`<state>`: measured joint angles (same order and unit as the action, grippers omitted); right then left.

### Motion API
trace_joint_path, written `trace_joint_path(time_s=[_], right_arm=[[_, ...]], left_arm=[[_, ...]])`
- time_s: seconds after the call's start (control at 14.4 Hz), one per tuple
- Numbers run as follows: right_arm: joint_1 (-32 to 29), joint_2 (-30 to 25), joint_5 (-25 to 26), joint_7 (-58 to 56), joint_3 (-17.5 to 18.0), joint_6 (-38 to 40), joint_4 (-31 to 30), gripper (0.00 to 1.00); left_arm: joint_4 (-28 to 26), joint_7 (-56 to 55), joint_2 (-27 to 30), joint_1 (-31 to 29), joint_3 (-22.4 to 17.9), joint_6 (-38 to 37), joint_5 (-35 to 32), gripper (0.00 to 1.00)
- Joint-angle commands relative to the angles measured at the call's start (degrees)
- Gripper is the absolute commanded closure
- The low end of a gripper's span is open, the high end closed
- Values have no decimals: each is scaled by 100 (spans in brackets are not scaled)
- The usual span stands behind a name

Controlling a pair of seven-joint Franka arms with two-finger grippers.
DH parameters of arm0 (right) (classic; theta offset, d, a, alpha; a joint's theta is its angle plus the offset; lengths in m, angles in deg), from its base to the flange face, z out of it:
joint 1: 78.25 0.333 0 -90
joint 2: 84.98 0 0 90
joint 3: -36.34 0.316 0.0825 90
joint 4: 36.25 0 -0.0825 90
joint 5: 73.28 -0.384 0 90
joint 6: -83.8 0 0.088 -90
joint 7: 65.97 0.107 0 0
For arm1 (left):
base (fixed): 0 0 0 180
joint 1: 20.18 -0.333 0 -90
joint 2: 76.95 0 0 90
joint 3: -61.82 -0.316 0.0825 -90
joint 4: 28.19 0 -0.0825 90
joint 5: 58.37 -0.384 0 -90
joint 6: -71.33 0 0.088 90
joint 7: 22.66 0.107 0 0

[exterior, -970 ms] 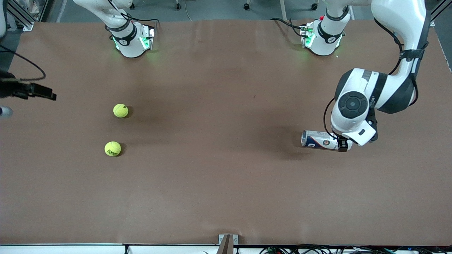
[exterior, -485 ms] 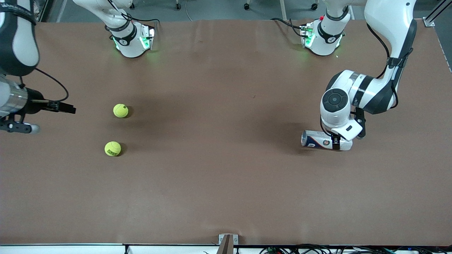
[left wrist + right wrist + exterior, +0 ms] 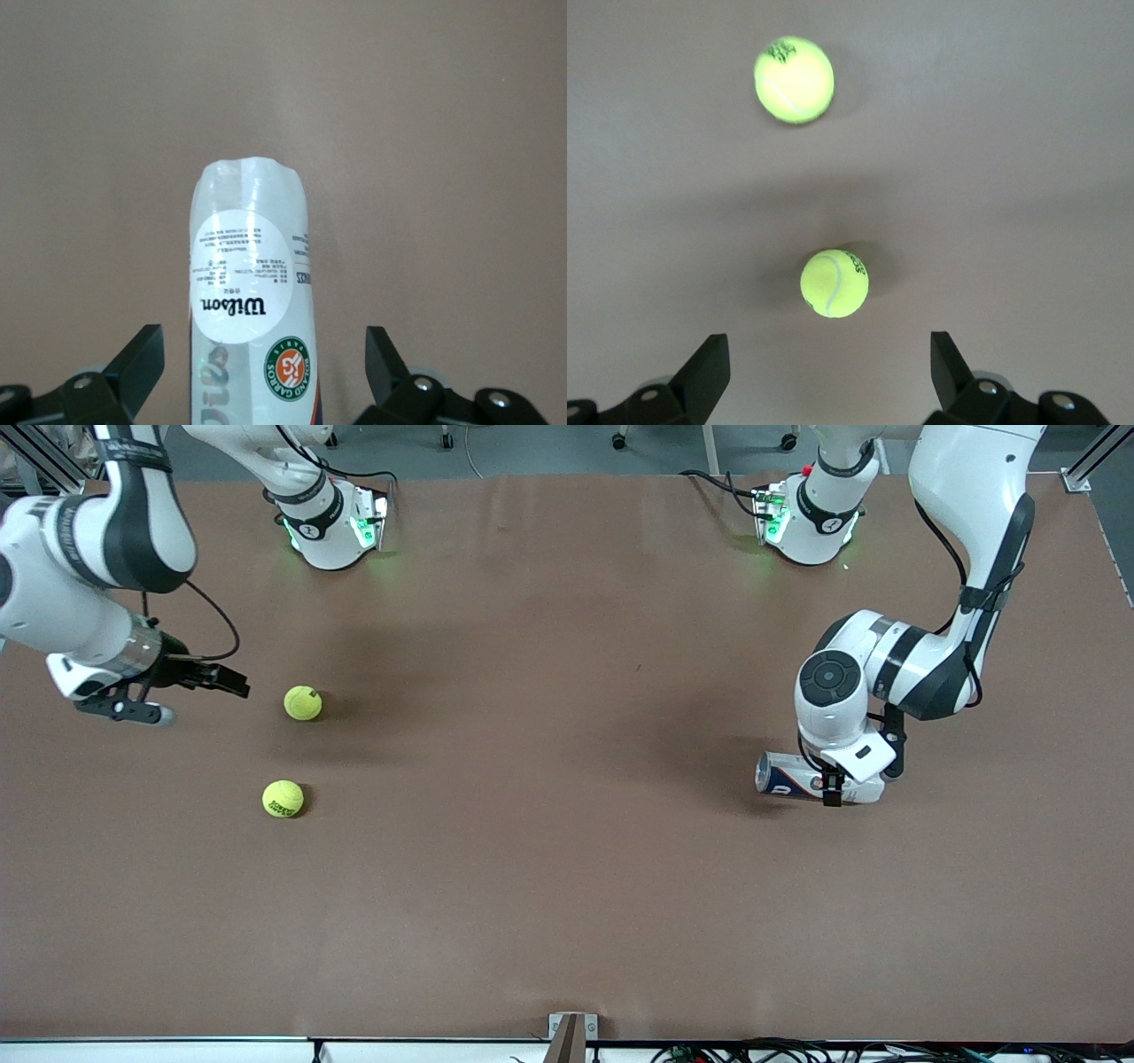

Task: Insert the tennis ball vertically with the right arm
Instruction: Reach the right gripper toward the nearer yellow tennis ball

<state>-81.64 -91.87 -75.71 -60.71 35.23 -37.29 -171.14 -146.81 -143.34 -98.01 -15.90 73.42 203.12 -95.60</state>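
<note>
Right arm (image 3: 80, 558) enters at upper left of the front frame, elbow bent, wrist angled down, right gripper (image 3: 232, 682) pointing almost straight down at the table, fingers (image 3: 700, 372) spread wide, nothing between them. Left arm (image 3: 966, 540) drops from upper right, folds at the elbow, wrist turned straight down at right of frame; left gripper (image 3: 833, 793) low, fingers (image 3: 137, 363) parted wide.
</note>
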Motion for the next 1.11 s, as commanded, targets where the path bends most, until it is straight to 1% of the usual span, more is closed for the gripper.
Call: trace_joint_path(time_s=[0.0, 0.14, 0.48, 0.55, 0.69, 1.04], right_arm=[[172, -296, -81, 256, 14, -1053, -992, 0], [269, -174, -81, 405, 14, -1871, -1318, 0], [296, 907, -90, 467, 22, -3857, -1881, 0], [304, 1074, -90, 476, 22, -4122, -1952, 0], [296, 1286, -99, 485, 31, -4239, -1961, 0], [445, 1356, -116, 757, 31, -4169, -1988, 0]], left_arm=[[-47, -87, -91, -181, 27, 171, -328, 0], [-47, -79, -187, -208, 18, 223, -364, 0], [-82, -79, -240, -358, 27, 303, -443, 0], [-100, -79, -240, -366, 27, 311, -504, 0], [-144, -79, -249, -445, 27, 381, -522, 0], [-267, -70, -293, -516, 27, 461, -610, 0]])
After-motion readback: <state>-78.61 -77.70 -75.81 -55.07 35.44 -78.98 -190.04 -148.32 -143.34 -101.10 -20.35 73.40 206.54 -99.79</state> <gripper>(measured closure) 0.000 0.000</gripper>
